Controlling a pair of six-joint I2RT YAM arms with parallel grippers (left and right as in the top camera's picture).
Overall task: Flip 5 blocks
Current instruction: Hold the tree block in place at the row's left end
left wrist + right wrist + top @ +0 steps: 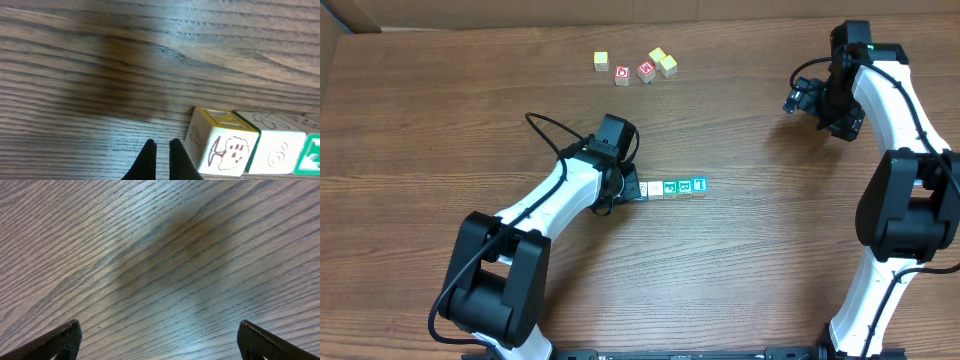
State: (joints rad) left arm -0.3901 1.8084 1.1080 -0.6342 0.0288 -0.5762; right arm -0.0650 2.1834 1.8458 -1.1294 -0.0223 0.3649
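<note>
The left claw (pixel 162 146) is pinched shut with nothing between its tips. It sits low over the table (pixel 100 60), just beside the near end of the row of blocks (pixel 675 187). In the wrist view the tips stop a little short of the end block (pixel 220 147), and as far as I can tell they are not touching it. Closed like that, I'd guess it serves as a poker, a narrow point to tip a cube over rather than lift it.

The five blocks lie mid-table in a straight line, each touching the next, running away from the claw. Two whitish ones come first, then two green, then the blue one (pixel 698 184) at the far end. Lining them up probably lets the arm work along them one by one.

The right claw (pixel 159 332) is spread wide and empty, hanging over bare wood well off to the right, seemingly kept out of the way.

Near the far edge sits a loose cluster of yellow and red cubes (pixel 635 66), well apart from the row. The tabletop is dark wood grain, with a pale sheen of light under the right claw.
</note>
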